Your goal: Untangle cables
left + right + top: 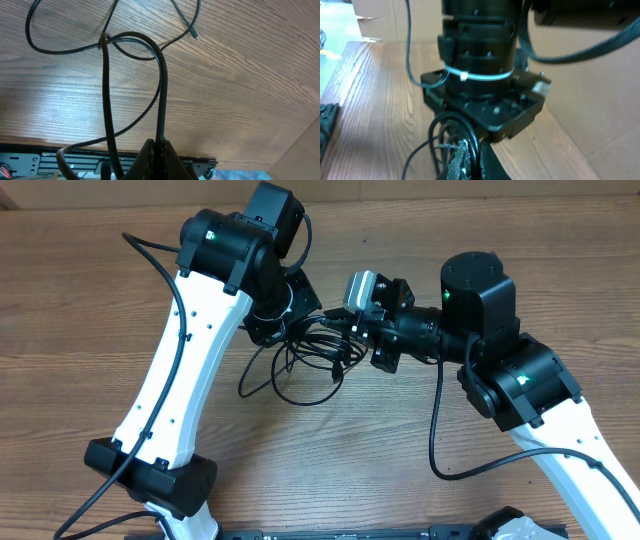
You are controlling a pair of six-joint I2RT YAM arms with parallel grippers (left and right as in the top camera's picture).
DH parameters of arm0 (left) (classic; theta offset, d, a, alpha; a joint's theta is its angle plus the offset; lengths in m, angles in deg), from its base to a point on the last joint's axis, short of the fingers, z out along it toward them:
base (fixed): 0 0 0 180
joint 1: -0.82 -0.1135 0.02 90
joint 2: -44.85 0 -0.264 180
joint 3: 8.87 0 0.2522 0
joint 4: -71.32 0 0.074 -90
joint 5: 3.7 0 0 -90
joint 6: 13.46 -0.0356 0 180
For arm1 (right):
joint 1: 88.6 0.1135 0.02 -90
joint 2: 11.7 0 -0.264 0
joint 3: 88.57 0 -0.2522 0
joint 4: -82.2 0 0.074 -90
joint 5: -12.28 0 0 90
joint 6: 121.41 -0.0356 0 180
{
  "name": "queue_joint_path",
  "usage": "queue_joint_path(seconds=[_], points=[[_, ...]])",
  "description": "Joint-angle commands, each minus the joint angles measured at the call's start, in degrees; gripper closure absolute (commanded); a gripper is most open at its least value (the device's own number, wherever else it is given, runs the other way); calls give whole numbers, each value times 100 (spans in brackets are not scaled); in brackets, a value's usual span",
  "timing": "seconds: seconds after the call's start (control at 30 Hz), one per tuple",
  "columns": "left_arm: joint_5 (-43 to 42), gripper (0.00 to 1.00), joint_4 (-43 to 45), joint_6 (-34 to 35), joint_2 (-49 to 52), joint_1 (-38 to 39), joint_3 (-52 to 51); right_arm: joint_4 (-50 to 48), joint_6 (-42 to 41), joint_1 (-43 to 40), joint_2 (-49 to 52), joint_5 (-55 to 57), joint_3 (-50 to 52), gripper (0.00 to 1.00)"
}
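The cables point(300, 365) are thin black cords hanging in loose overlapping loops above the wooden table between the two arms. My left gripper point(288, 328) is at the bunch's top edge. In the left wrist view it point(160, 150) is shut on one black cable strand point(161, 90), which arches up and over to a crossing of loops point(104, 41). A small plug tip point(194, 36) hangs above the wood. My right gripper point(335, 330) faces the left one from the right. In the right wrist view it point(476, 159) is shut on a strand of the cables point(470, 132), just below the left arm's wrist point(480, 75).
The two grippers are almost touching above the bunch. Thick black arm cables hang beside each arm point(437, 430). A black rail point(400, 532) runs along the table's front edge. A cardboard box point(375, 20) stands beyond the table in the right wrist view.
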Motion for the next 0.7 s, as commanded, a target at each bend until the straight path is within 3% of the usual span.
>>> queue_joint_path(seconds=[0.0, 0.67], points=[[247, 96, -35, 33, -136, 149, -74, -302, -4, -2, -238, 168, -116, 96], [426, 96, -35, 13, -136, 162, -74, -326, -4, -2, -1029, 2004, -116, 96]])
